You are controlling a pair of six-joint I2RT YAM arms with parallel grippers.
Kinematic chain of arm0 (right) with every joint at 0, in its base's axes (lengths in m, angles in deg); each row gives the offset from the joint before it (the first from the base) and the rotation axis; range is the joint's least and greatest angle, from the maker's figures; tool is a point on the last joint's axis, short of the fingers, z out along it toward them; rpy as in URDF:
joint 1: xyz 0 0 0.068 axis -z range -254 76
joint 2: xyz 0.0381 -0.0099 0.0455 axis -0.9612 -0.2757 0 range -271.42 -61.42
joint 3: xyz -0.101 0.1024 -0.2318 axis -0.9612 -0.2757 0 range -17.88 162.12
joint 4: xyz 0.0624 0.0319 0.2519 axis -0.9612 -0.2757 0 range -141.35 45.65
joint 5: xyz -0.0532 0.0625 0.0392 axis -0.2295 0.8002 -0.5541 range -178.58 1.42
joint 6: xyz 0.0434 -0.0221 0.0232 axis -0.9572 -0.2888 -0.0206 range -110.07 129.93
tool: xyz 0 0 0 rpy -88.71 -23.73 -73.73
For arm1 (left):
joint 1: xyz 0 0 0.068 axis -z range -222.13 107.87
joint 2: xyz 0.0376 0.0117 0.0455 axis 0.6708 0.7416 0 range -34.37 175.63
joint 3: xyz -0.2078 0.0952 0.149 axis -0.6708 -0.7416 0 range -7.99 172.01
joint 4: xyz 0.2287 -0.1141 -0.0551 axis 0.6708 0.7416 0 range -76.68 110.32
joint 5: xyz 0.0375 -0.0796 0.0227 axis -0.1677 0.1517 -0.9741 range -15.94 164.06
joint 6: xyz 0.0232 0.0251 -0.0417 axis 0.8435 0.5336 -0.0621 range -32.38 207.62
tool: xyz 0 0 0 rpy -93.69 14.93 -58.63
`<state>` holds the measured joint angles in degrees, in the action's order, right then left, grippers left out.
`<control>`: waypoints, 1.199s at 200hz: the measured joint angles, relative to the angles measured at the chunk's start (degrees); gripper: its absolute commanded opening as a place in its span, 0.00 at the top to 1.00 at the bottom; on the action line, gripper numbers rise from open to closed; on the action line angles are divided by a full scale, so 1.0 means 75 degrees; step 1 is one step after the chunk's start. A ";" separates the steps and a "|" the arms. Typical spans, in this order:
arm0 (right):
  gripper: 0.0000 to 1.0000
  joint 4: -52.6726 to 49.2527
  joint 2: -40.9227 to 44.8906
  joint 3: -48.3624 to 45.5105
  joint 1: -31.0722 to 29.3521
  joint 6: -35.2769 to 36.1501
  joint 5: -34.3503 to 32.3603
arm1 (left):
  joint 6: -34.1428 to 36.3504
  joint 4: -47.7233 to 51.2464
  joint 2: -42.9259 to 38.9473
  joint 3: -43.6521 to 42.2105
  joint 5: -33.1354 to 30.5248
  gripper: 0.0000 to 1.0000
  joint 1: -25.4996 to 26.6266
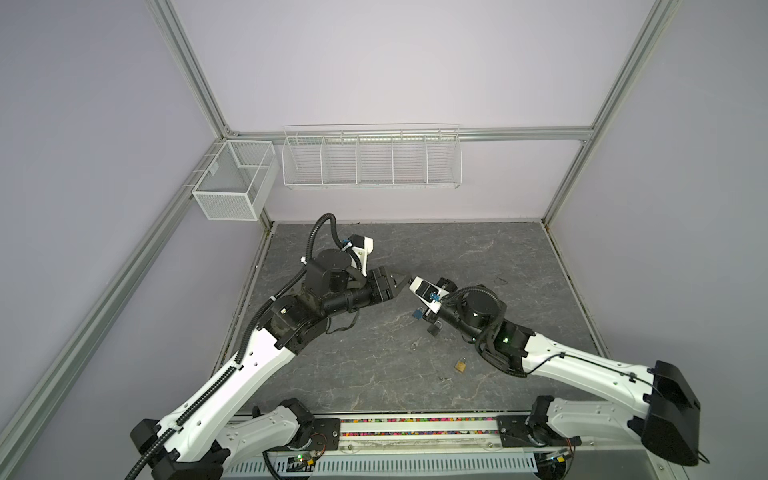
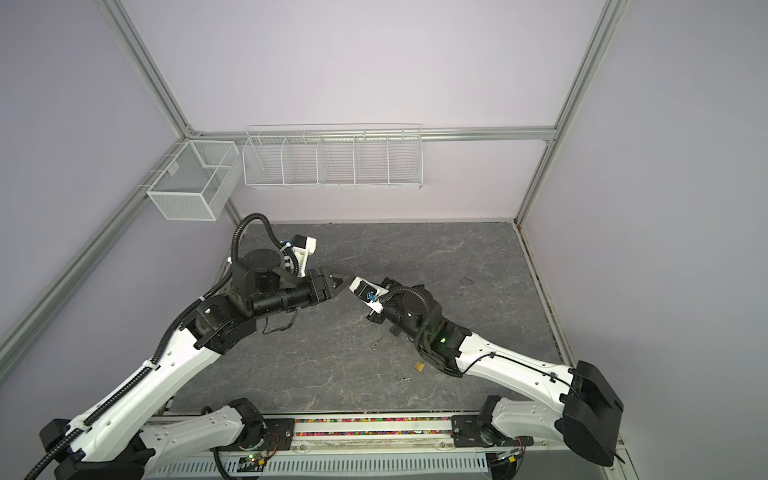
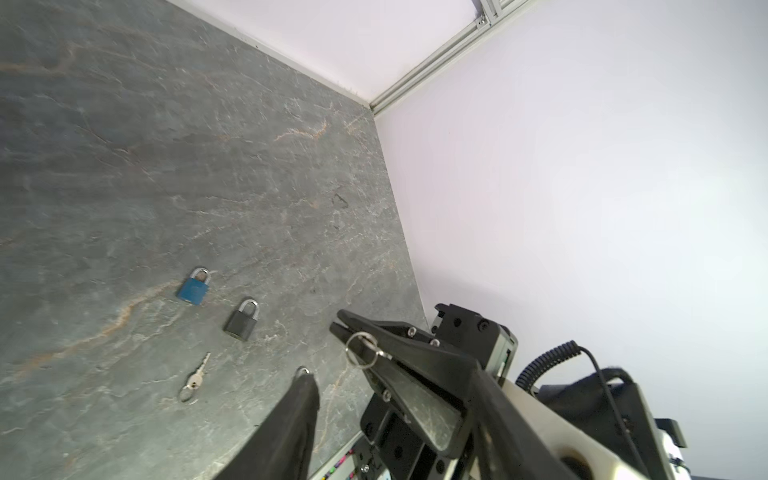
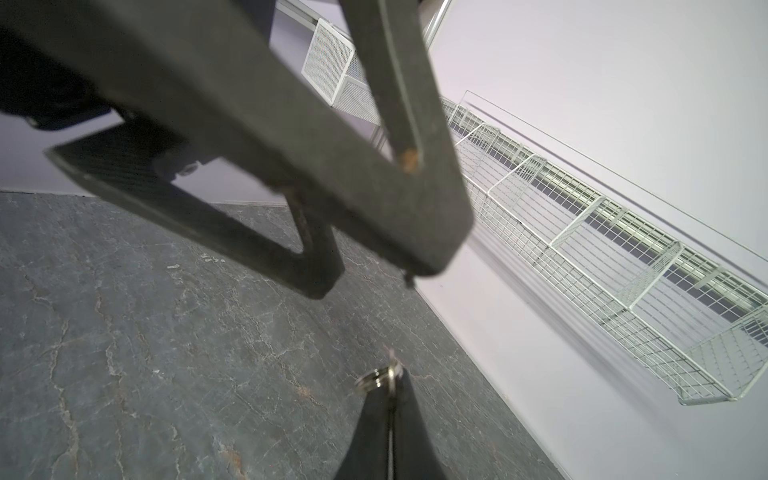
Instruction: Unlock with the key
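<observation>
Mid-frame in a top view, the left hand [image 1: 402, 281] stands open. The right hand [image 4: 390, 395] pinches one ringed key [image 4: 374, 380]. On the surface [image 3: 124, 166]: three locks, blue padlock [image 3: 194, 286], black padlock [image 3: 243, 319], brass padlock [image 1: 460, 365], plus two loose keys [image 3: 195, 380].

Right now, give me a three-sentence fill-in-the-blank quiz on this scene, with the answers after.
The right gripper is shut on a key ___.
The padlock beside the blue padlock is ___.
The left gripper is ___.
Answers: ring, black, open.
</observation>
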<state>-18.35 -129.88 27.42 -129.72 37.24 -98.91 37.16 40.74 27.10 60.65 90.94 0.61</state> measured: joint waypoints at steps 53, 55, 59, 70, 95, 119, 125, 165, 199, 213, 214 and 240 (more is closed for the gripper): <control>0.94 -0.0055 0.0009 0.0134 -0.0012 0.0493 -0.0154 | -0.0609 -0.0321 0.0347 -0.0009 0.0303 0.57 0.0003; 0.94 -0.0050 0.0009 0.0134 -0.0015 0.0527 -0.0169 | -0.0624 -0.0326 0.0347 -0.0015 0.0300 0.57 0.0003; 0.94 -0.0026 0.0009 0.0134 -0.0015 0.0603 -0.0184 | -0.0667 -0.0353 0.0335 -0.0032 0.0286 0.58 0.0003; 0.94 0.0047 0.0006 0.0134 -0.0020 0.0851 -0.0187 | -0.0801 -0.0434 0.0274 -0.0122 0.0192 0.57 0.0003; 0.94 0.0175 0.0006 0.0134 -0.0032 0.1466 -0.0047 | -0.1058 -0.0478 -0.0012 -0.0376 -0.0085 0.57 0.0000; 0.94 0.0213 -0.0087 0.0245 -0.0041 0.2072 0.0111 | -0.1311 -0.0659 -0.0417 -0.0664 -0.0309 0.58 -0.0050; 0.93 0.0236 -0.0137 0.0297 -0.0041 0.2194 0.0122 | -0.1390 -0.0705 -0.0548 -0.0761 -0.0347 0.57 -0.0079; 0.94 0.0277 -0.0449 0.0764 -0.0055 0.2914 0.0166 | -0.1679 -0.0924 -0.1268 -0.1145 -0.0495 0.58 -0.0326; 0.94 0.0262 -0.0525 0.1081 -0.0134 0.3168 0.0303 | -0.2069 -0.1513 -0.1256 -0.1320 -0.0085 0.61 -0.0589; 0.94 0.0239 -0.0551 0.1174 -0.0175 0.3229 0.0388 | -0.2209 -0.1597 -0.1169 -0.1320 0.0017 0.63 -0.0606; 0.94 0.0236 -0.0554 0.1180 -0.0178 0.3232 0.0391 | -0.2218 -0.1600 -0.1163 -0.1320 0.0020 0.63 -0.0606; 0.94 0.0064 -0.0627 0.1317 -0.0204 0.3366 0.0504 | -0.2570 -0.1824 -0.1125 -0.1320 0.0201 0.66 -0.0606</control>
<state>-17.87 -134.58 37.30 -131.25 62.48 -95.13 17.88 27.06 18.66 50.75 92.45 -3.94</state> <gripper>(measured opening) 0.067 0.358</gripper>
